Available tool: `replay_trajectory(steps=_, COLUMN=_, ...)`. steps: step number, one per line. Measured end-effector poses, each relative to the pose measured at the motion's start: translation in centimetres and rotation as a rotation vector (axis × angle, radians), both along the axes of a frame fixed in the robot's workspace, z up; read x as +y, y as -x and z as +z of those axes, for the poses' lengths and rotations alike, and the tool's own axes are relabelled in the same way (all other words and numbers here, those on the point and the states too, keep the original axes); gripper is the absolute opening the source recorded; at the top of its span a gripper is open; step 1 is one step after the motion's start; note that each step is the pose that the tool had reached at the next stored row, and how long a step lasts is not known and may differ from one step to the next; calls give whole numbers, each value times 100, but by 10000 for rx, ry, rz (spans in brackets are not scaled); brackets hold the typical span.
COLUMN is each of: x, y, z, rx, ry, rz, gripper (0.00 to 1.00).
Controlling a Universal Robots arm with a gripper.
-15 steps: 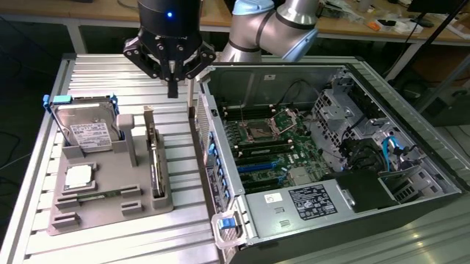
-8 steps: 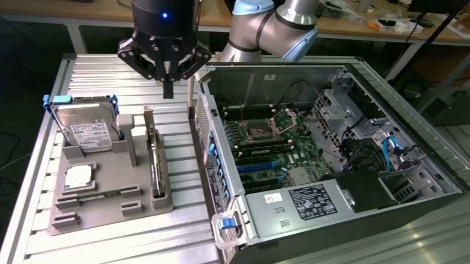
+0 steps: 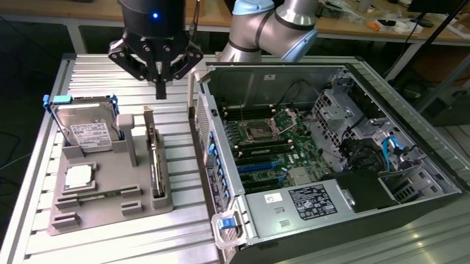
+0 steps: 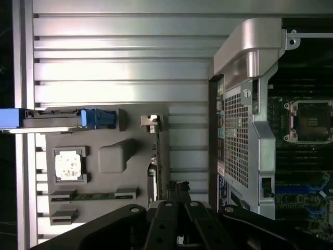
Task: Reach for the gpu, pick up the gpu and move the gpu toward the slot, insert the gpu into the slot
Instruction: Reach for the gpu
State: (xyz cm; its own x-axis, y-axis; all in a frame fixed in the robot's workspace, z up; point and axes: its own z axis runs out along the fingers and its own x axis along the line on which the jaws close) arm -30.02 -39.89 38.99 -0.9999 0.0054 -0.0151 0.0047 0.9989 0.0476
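Hovering over the far part of the bench [image 3: 88, 74], the tool [image 3: 160, 91] points straight down. Its fingers are drawn together with nothing between them.

The gpu [image 3: 153, 159] stands on its long edge in a groove of the grey holder [image 3: 110, 212], untouched.

Key relation: the card lies to the near side of the tool and below it. In the wrist view the card's thin edge runs close up to the fingertips. The long axis runs far-to-near, parallel to the side wall of the open computer case [image 3: 213, 132] on the exterior view's right.

The hard drive [image 3: 88, 132] and processor chip [image 3: 78, 176] sit in the same holder, to the exterior view's left of the card.

The slot [image 3: 256, 164], blue, on the motherboard inside the case, is unoccupied and well apart from the card.

Judgement: reach step, grasp not yet made.
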Motion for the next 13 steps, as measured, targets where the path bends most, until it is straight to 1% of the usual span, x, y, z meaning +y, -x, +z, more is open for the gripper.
replay_trajectory(steps=1, x=0, y=29, z=0, rx=2, ry=0, rz=12, gripper=11)
replay_trajectory(steps=3, x=0, y=134, z=-2, rx=5, ry=0, rz=37, gripper=11)
replay_trajectory(steps=5, x=0, y=195, z=-2, rx=8, ry=0, rz=51, gripper=11)
replay_trajectory(steps=11, x=0, y=361, z=-4, rx=20, ry=0, rz=93, gripper=11)
replay_trajectory(steps=13, x=0, y=391, z=-5, rx=23, ry=0, rz=96, gripper=11)
